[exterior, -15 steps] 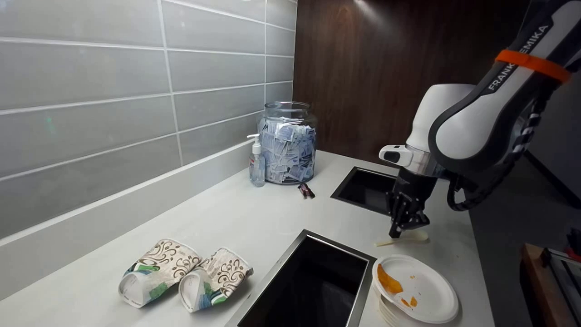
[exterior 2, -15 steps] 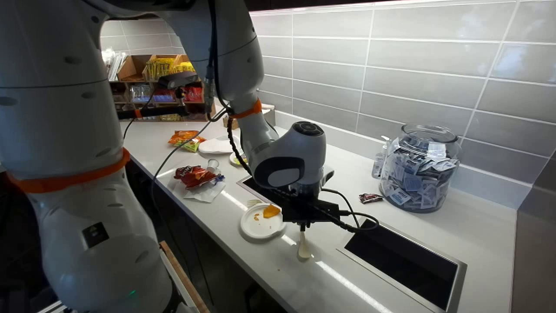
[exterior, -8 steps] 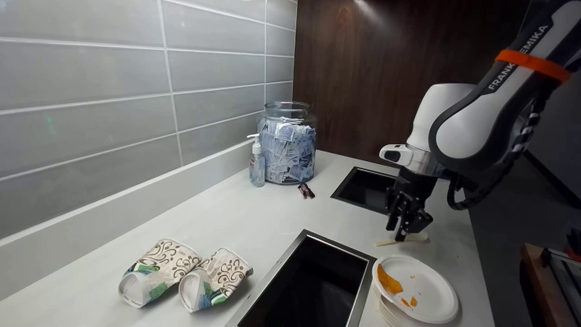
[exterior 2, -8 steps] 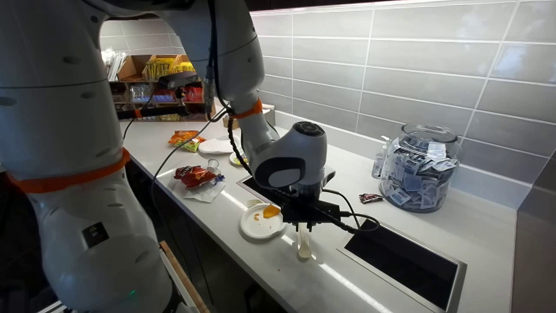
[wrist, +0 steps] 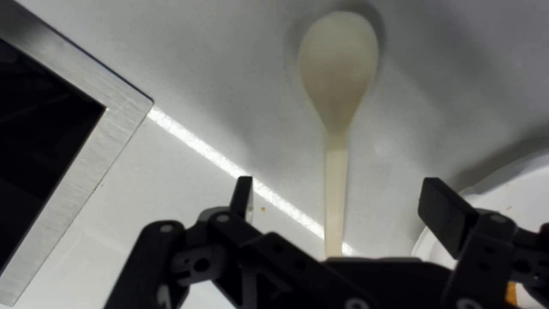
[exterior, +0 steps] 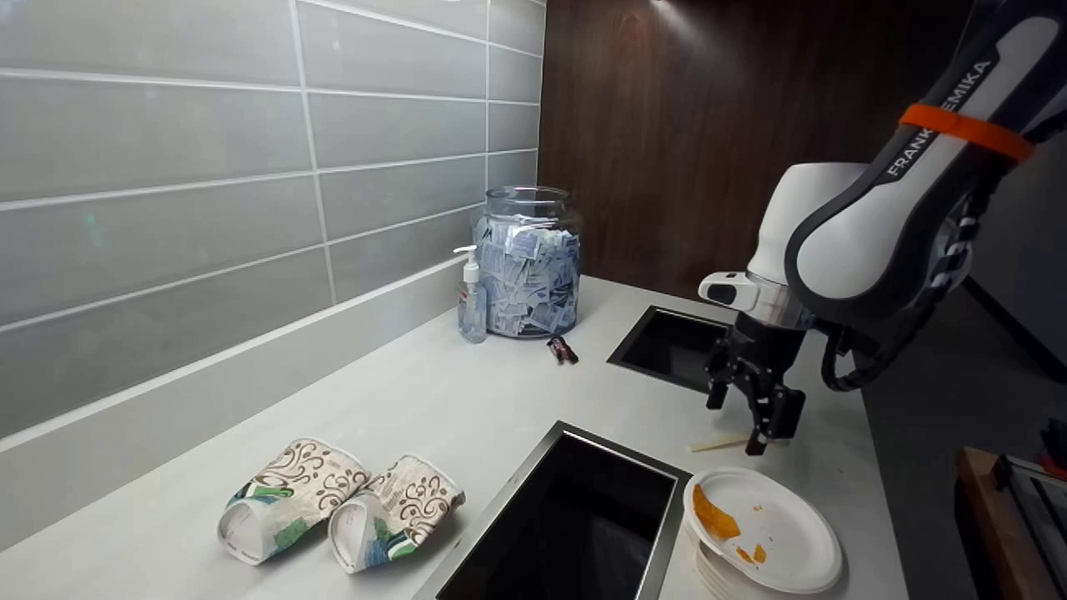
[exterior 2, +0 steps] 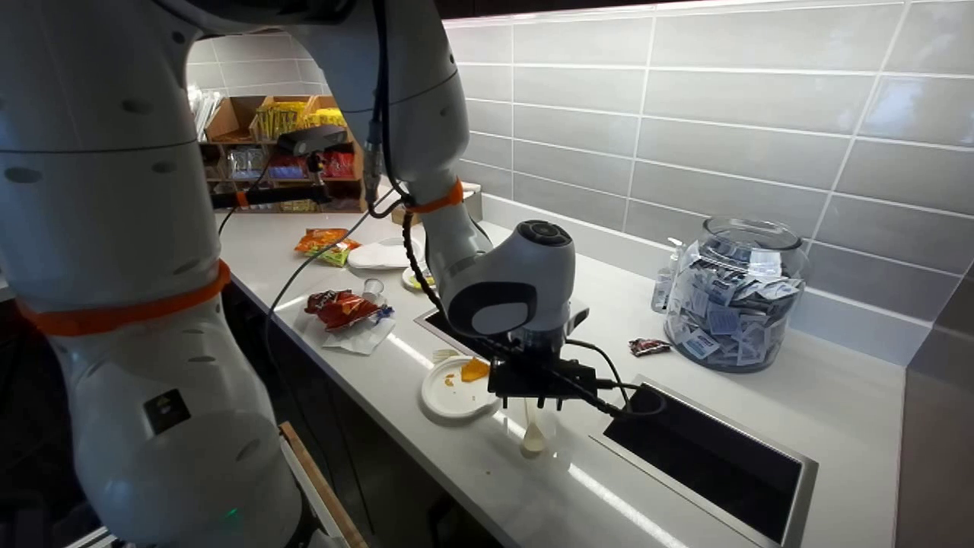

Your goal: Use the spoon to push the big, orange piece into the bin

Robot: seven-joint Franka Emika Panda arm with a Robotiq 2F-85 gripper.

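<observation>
The pale spoon lies flat on the counter, its bowl towards the top of the wrist view. My gripper stands wide open over the spoon's handle, one finger on each side, nothing held. In an exterior view the gripper hangs above the counter and hides part of the spoon. The big, orange piece rests on the white plate, at the edge nearest the bin, a black opening in a metal frame. In an exterior view the arm covers most of the bin.
A smaller black opening lies on the spoon's other side; its frame corner shows in the wrist view. Two crumpled paper cups, a glass jar, a pump bottle and snack bags stand around. A fork touches the plate.
My gripper has gone from shut to wide open, its fingers spreading apart above the spoon. The arm has dropped slightly during the last half second. Spoon and plate have stayed put.
</observation>
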